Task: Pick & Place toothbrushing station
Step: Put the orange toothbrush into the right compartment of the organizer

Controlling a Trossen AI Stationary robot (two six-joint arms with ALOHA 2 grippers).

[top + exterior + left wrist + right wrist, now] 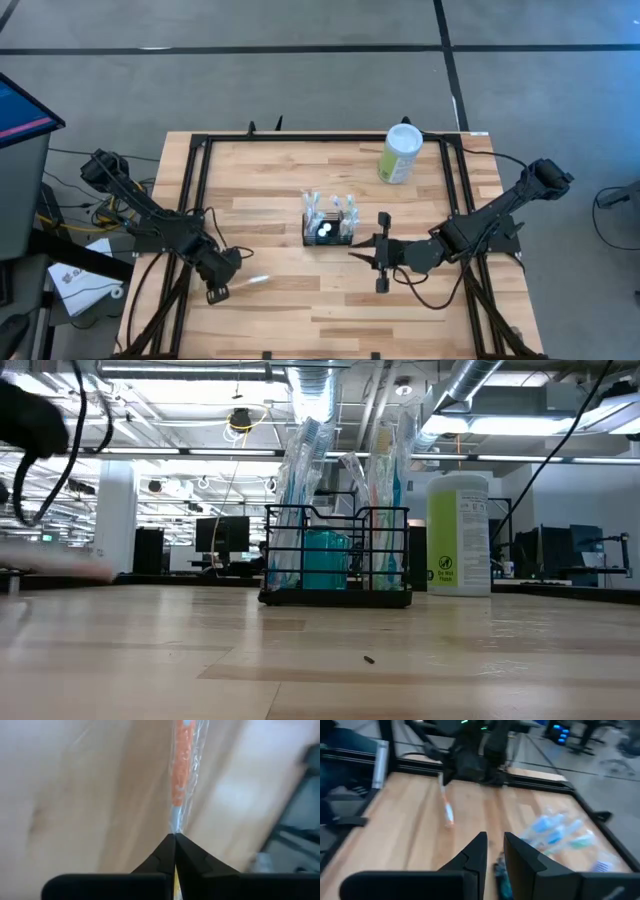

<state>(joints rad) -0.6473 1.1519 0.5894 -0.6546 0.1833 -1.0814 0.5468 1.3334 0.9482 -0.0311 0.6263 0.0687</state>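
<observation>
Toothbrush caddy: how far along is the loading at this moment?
Done: the black mesh caddy at the table's middle already holds several wrapped toothbrushes, standing upright. In hand: the left end effector is shut on the end of an orange wrapped toothbrush near the table's left front. Left: carrying it over and dropping it in. The right end effector is moving high over the table to the right of the caddy.
</observation>
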